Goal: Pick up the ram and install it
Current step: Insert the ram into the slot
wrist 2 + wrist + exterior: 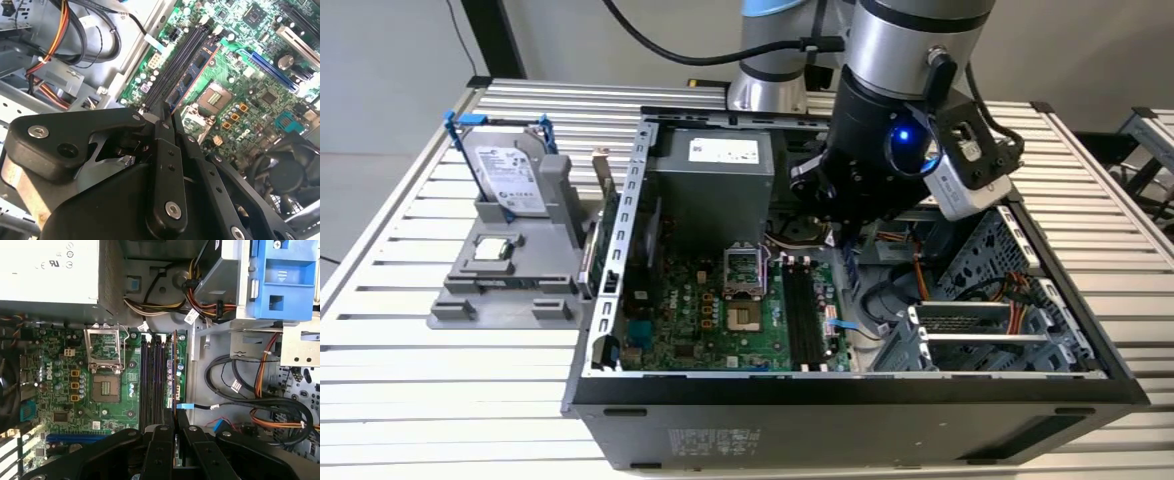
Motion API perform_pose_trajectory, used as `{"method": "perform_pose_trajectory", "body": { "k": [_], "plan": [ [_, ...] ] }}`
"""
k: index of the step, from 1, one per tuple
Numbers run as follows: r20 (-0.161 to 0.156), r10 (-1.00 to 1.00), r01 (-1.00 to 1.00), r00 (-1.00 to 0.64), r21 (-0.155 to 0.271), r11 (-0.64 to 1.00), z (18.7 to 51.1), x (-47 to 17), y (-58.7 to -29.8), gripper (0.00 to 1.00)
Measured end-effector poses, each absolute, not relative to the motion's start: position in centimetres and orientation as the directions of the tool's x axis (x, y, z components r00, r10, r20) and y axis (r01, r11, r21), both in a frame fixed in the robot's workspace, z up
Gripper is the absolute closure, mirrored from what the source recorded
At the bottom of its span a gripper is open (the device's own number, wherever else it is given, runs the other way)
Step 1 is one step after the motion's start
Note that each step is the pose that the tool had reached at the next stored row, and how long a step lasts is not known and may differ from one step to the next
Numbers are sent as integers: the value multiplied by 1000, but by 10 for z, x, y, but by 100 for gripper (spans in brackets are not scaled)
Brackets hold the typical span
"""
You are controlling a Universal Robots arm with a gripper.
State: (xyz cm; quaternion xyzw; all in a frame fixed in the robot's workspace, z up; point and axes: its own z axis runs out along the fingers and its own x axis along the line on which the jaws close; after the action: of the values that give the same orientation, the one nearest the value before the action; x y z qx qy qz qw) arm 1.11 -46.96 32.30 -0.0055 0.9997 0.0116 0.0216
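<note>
1. Your gripper (843, 232) hangs inside the open case (854, 395), upper centre of the exterior view.
2. In both wrist views you see its fingers (159, 440) clamped on the ram (173, 375) (192, 75), held edge-on.
3. The ram runs alongside the black slots (152, 375) (175, 62).
</note>
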Motion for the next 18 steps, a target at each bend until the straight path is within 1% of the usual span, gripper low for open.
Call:
{"method": "perform_pose_trajectory", "body": {
  "k": [15,17,18],
  "plan": [
    [-43,-3,-4,-999,23,1000,296,11,-468,100],
    [-43,-1,-2,-999,23,1000,280,11,-468,100],
    [-43,-1,-2,-999,23,1000,278,11,-468,100]
  ]
}}
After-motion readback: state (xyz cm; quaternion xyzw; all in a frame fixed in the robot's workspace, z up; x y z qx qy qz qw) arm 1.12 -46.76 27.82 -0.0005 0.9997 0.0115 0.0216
